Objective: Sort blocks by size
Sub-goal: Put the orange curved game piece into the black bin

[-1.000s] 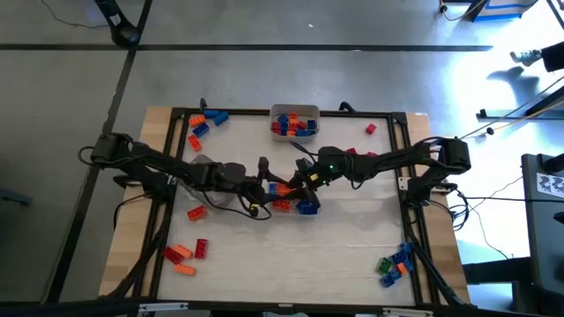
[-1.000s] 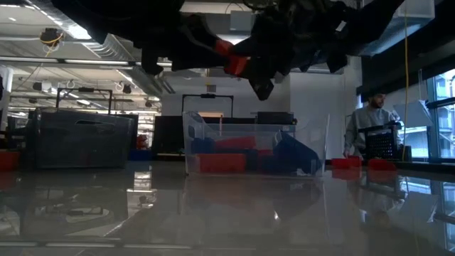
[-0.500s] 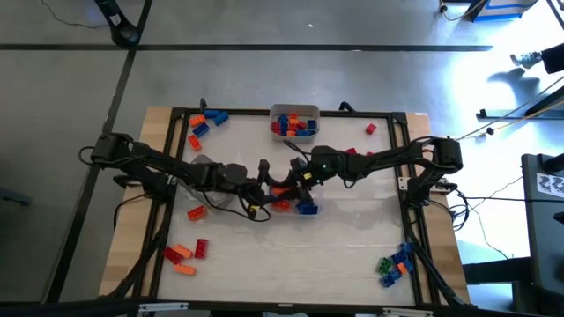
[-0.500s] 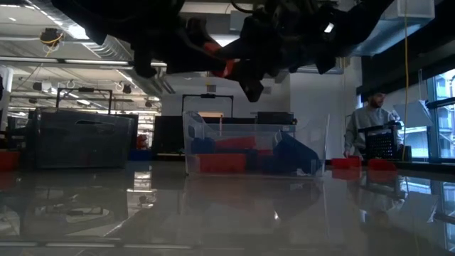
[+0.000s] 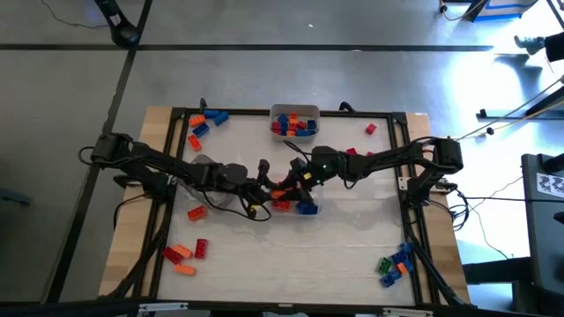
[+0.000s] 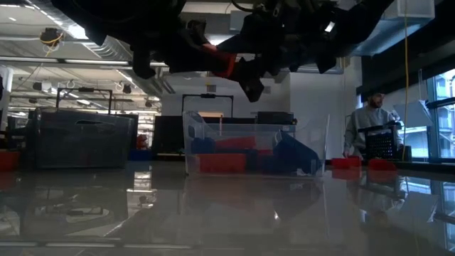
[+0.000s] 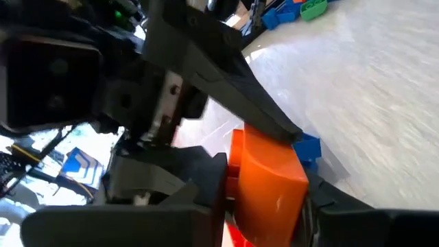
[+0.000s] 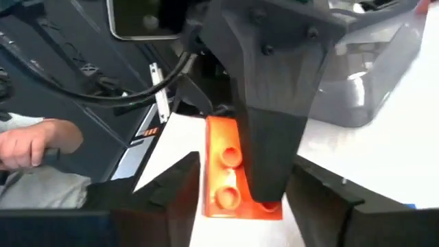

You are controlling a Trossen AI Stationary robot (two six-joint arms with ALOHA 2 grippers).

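An orange block (image 5: 280, 188) hangs above the table's middle, between my two grippers, which meet there tip to tip. My left gripper (image 5: 269, 187) comes from the table's left and is shut on it (image 7: 264, 192). My right gripper (image 5: 294, 181) comes from the right and is open; its fingers (image 8: 180, 189) stand on either side of the same block (image 8: 226, 171). In the low view the block (image 6: 222, 62) shows well above the tabletop. More blocks lie scattered on the table, and a clear tray (image 5: 294, 121) holds several. My left gripper pinches the orange block between its two fingers, one on the studded face (image 7: 232, 171) and one on the opposite face. The fingers come nearly level from the table's left. The block is lifted clear of the table. My right gripper has one fingertip (image 7: 285, 130) at the block's edge; I cannot tell whether it touches.
A blue block (image 5: 307, 208) and a red one (image 5: 282, 204) lie in a clear tray below the grippers. Block groups lie at the far left (image 5: 204, 123), near left (image 5: 185, 253) and near right (image 5: 397, 264). A second clear tray (image 5: 204, 165) sits under the left arm.
My right gripper has carried the orange block a little toward the table's left, in between my left gripper's fingers. The left fingers have shut on the block and the right fingers have opened around it. The block stays lifted clear of the table.
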